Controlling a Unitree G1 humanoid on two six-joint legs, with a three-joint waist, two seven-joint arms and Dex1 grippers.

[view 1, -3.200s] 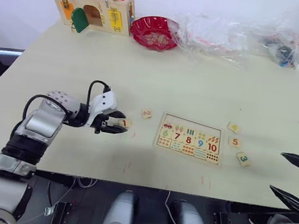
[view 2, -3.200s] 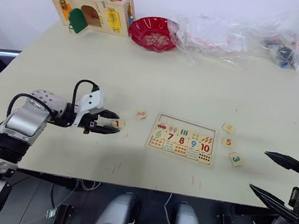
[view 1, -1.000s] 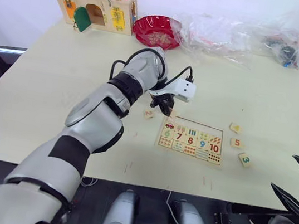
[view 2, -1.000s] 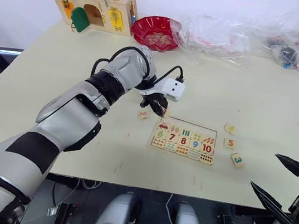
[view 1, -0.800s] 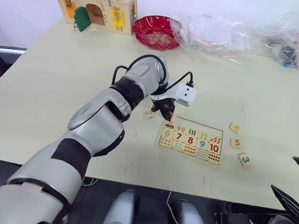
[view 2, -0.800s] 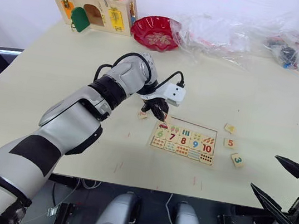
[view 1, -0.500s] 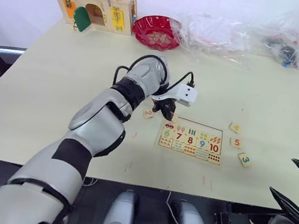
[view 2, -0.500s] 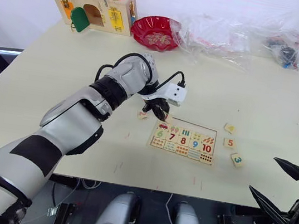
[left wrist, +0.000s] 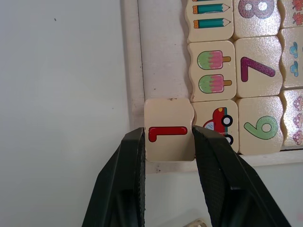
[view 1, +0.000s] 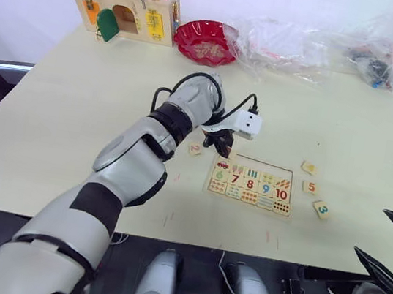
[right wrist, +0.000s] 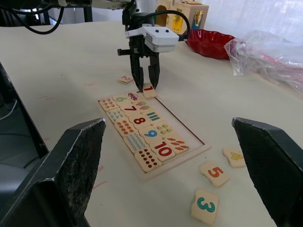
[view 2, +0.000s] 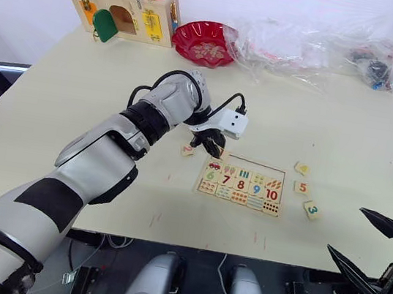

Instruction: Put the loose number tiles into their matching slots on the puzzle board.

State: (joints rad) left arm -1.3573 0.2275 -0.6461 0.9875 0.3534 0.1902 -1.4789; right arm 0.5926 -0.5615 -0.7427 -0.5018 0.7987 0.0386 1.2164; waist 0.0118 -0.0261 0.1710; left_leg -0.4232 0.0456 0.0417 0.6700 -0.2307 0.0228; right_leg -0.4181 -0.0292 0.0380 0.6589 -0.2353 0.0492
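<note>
The puzzle board (view 1: 250, 184) lies mid-table, its rows filled with number tiles 6 to 10 and picture tiles. My left gripper (view 1: 222, 149) is shut on the red 1 tile (left wrist: 169, 132), holding it over the end of the bare row of slots (left wrist: 161, 71), beside the car tile (left wrist: 215, 124). The pink 2 tile (view 1: 195, 148) lies just left of the board. The yellow 4 tile (view 1: 309, 167), orange 5 tile (view 1: 310, 186) and teal 3 tile (view 1: 321, 208) lie to its right. My right gripper (view 2: 363, 242) hangs open at the table's near right edge.
A wooden box with coloured doors (view 1: 124, 9) stands at the far left, with a red bowl (view 1: 206, 41) beside it. Crumpled clear plastic bags (view 1: 315, 46) stretch along the far edge to the right.
My left gripper has carried the 1 tile from the table's left side to the board's left end, and over the last second it has edged slightly closer. The right gripper has stayed put.
</note>
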